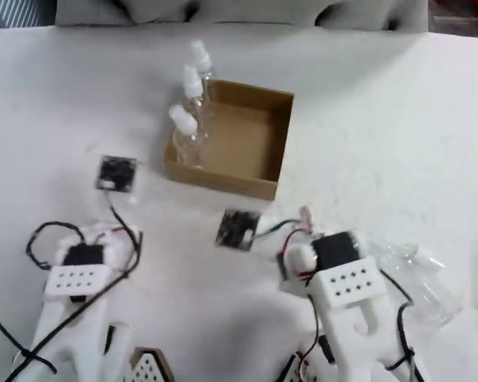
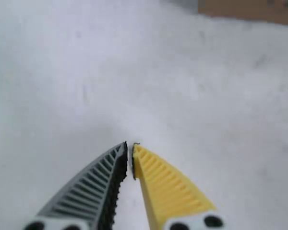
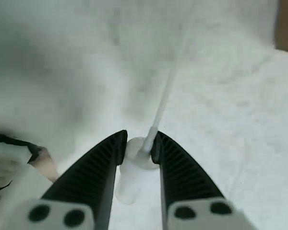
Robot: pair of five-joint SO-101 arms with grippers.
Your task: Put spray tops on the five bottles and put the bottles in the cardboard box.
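Here the right tool (image 3: 139, 138) is clamped on a white plastic spray top (image 3: 130, 173), whose thin dip tube (image 3: 165, 96) points out past the fingertips, near the open brown cardboard box (image 1: 259, 188). The left tool (image 2: 130, 147) is closed on nothing over the white table (image 2: 62, 72), farther from that box. Three clear capped bottles (image 1: 190, 119) stand inside the box along one wall.

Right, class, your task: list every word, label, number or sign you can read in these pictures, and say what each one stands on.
No word, number or sign can be read in any view.
cardboard box: plain brown walls, no print visible.
bottles standing in the box: clear, no label visible.
spray top held in the right tool: plain white, no marking.
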